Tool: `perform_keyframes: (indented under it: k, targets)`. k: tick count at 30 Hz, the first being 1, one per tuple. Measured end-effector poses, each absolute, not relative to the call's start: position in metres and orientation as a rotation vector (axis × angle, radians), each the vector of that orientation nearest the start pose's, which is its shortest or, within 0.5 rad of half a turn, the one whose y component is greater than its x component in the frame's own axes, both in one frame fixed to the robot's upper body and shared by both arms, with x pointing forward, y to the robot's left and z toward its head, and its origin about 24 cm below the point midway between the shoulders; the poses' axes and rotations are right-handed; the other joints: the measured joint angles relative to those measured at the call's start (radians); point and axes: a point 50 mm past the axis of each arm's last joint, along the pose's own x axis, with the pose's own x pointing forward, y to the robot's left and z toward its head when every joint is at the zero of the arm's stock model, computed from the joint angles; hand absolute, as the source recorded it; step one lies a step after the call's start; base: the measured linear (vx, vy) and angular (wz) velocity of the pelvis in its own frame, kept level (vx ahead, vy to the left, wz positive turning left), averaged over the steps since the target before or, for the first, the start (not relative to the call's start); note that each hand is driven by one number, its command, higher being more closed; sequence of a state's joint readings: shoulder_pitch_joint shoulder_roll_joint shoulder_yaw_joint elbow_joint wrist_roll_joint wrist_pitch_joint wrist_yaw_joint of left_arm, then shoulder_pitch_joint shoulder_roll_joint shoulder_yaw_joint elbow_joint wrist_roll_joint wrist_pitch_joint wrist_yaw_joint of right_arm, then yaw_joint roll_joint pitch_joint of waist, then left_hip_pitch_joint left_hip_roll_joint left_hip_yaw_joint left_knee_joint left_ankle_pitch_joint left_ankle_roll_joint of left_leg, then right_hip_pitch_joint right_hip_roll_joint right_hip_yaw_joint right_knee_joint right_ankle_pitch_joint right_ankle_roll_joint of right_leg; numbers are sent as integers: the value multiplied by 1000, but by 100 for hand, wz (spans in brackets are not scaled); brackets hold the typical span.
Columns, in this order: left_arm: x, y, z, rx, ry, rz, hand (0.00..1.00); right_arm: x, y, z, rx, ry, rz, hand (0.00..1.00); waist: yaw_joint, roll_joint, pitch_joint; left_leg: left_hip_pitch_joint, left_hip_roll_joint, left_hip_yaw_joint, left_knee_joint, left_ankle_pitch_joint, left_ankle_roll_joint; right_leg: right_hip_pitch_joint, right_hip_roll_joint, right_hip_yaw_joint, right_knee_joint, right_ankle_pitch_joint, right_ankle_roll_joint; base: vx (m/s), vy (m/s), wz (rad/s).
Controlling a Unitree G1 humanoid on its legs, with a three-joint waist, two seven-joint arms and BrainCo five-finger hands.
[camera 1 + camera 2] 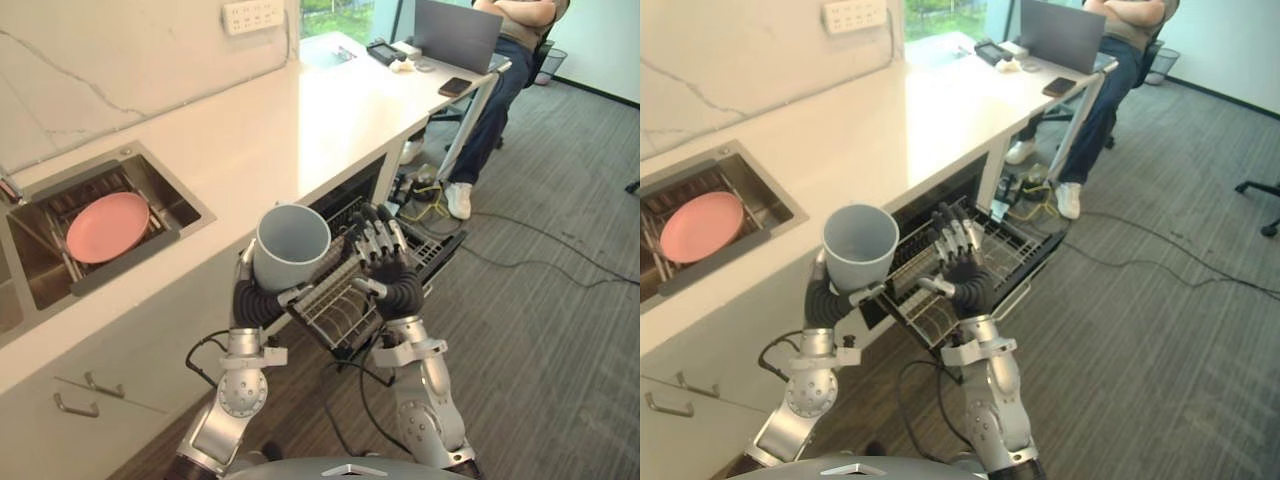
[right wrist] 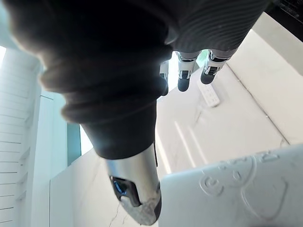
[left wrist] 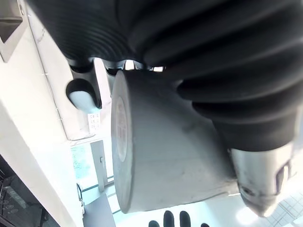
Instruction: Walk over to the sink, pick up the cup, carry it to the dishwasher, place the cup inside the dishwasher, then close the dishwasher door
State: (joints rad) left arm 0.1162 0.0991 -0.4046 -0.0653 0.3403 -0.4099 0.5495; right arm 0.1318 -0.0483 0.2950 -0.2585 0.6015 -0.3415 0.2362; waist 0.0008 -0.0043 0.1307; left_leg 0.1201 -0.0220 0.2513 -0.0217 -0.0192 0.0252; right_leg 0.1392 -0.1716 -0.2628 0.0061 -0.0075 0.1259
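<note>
Cup (image 1: 293,243), grey and upright with its mouth up, sits in the left hand (image 1: 252,300) in the left eye view. It is held in the air before the counter's (image 1: 280,130) front edge, at the near corner of the pulled-out dishwasher rack (image 1: 340,312). The right hand (image 1: 385,262) stands just beside the cup over the rack, empty. The sink (image 1: 150,165) at the counter's left end holds a pink plate (image 1: 107,227). A person (image 1: 505,70) sits at its far end by a laptop (image 1: 455,33).

The right eye view shows a gap between the cup and the right hand.

In the left wrist view the fingers (image 3: 83,92) curl round the cup's side.

In the right wrist view the fingers (image 2: 183,75) reach out straight, with nothing in them.
</note>
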Motion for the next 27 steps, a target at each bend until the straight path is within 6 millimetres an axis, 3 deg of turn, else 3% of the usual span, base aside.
perform_keyframes:
  k: [10, 26, 27]
  targets:
    - [203, 74, 64, 219, -450, 21, 100, 211, -80, 101, 635, -370, 453, 0, 5, -14, -22, 5, -5, 4, -34, 23, 3, -2, 4, 3, -23, 20, 1, -7, 9, -1]
    - [203, 67, 62, 256, -437, -17, 100, 208, -73, 93, 527, -303, 462, 0, 17, -24, -47, 3, -5, 4, -37, 26, 3, -3, 5, 3, -29, 22, 2, 0, 0, 0]
    - [203, 67, 61, 259, -436, -18, 100, 208, -72, 93, 525, -300, 459, 100, 17, -24, -47, 3, -5, 4, -37, 26, 3, -3, 5, 3, -29, 22, 2, 0, 0, 0]
